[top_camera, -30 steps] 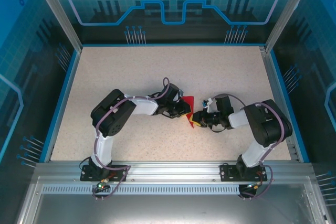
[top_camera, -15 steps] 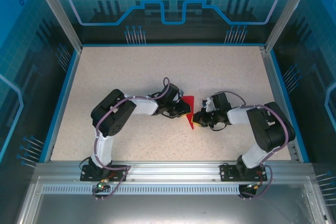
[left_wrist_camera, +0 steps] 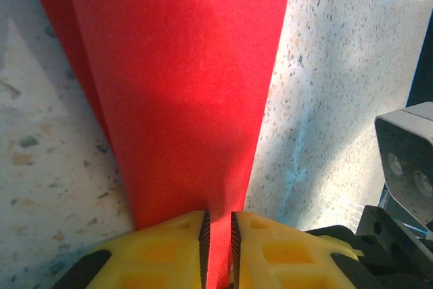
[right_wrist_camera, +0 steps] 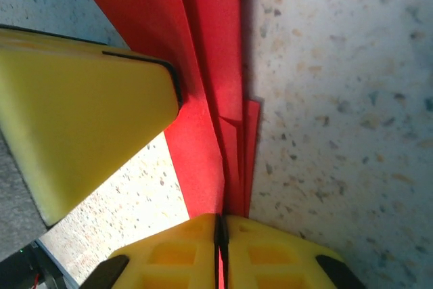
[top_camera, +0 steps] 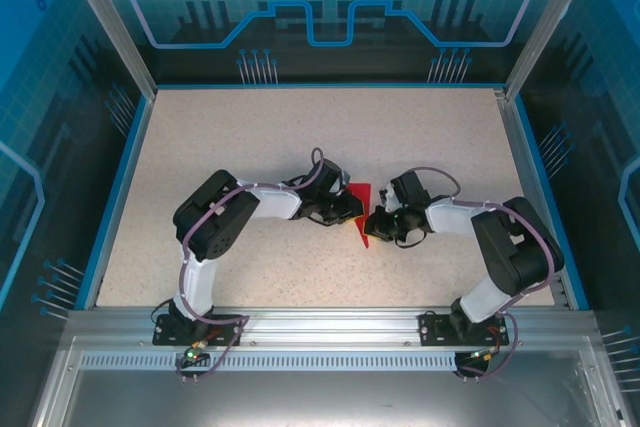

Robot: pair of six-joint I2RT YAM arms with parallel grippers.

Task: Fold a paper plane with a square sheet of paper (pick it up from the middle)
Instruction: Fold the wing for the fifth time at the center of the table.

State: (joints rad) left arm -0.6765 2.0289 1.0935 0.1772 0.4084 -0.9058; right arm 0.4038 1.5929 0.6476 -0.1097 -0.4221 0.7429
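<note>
Bright, even light from overhead on the speckled table [top_camera: 250, 147] — shadows fall soft and short. Close in, the red paper [left_wrist_camera: 183, 86] looks sharp, shaded along its left, with pale blue glare washing the tabletop beside it.

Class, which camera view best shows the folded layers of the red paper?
Right wrist: the red paper is close up, its stacked folds and edges distinct. Left wrist shows one smooth flap; in top external it is a small red sliver.

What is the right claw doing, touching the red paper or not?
Touching. In the right wrist view the right gripper is closed on the red paper, the folded edge pinched between its yellow jaws with no gap.
</note>
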